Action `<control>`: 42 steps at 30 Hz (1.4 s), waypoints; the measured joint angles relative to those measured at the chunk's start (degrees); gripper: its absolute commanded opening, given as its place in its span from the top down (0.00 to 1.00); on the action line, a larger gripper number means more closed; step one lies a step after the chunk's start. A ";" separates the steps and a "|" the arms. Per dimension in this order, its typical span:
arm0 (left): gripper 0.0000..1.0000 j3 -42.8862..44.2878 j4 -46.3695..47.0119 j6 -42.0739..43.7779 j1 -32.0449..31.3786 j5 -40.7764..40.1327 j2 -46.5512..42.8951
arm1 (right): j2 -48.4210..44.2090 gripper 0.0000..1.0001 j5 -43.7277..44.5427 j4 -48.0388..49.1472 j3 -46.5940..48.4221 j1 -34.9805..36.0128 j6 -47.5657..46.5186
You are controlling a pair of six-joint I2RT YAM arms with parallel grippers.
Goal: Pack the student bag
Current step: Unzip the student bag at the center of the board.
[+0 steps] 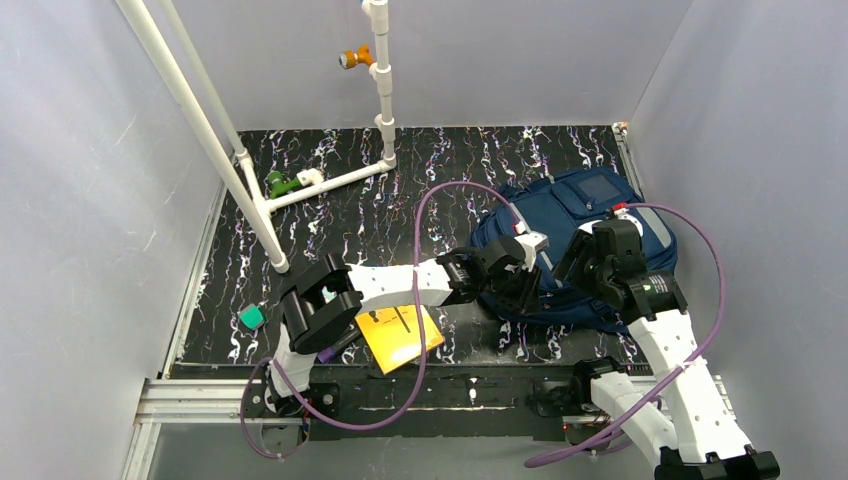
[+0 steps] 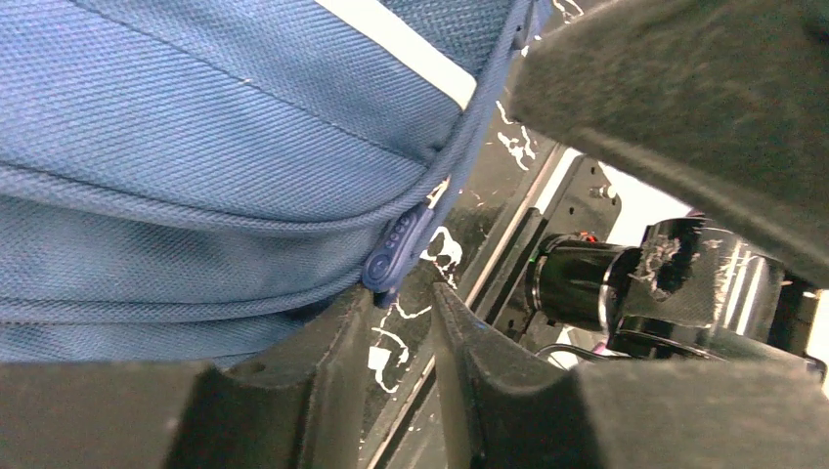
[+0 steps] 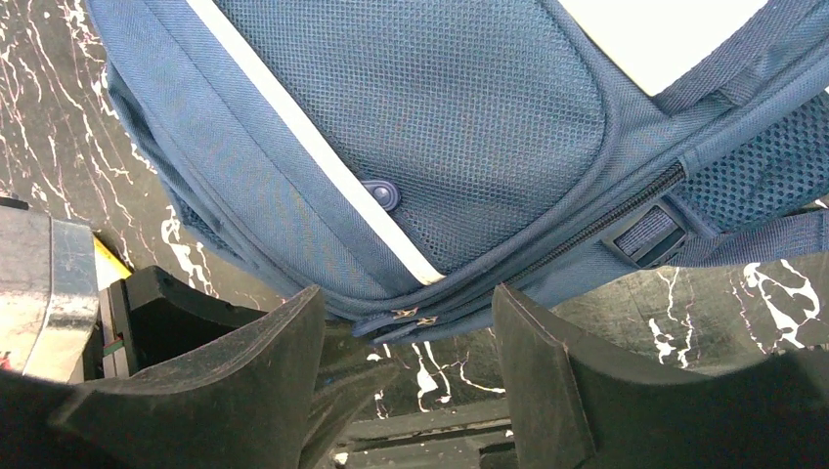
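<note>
On the black marbled desk we see a yellow booklet near the front, our left gripper narrowed to a slit at the navy zip pull (we cannot tell if it pinches it), the navy backpack lying right of centre, and our right gripper spread wide and empty over its edge.

The student bag lies at centre right on the black marbled table. The left gripper and right gripper hang over its lower edge. A yellow booklet lies at lower centre, with a teal block further left.
</note>
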 measured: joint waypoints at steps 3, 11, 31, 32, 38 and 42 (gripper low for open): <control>0.70 0.42 0.17 -0.20 -0.15 0.68 0.04 | 0.02 0.28 -0.20 0.00 -0.02 0.00 0.00; 0.72 1.60 -0.46 -0.22 -0.42 0.70 1.62 | 0.55 0.28 -0.81 0.44 -0.09 0.00 0.00; 0.83 2.43 -1.29 0.96 -1.01 -4.11 3.69 | 0.04 0.06 3.87 1.25 -0.94 -0.28 8.00; 0.86 2.43 -1.29 0.98 -1.03 -4.22 3.72 | 0.33 0.06 4.09 1.46 -0.94 -0.42 8.09; 1.00 2.43 -1.46 2.29 -1.16 -5.44 3.76 | 4.59 0.03 3.13 2.62 -0.94 -3.17 7.28; 1.00 0.61 -0.46 3.56 -1.55 -8.17 2.75 | 5.27 0.02 -0.22 2.97 -0.94 -10.54 4.48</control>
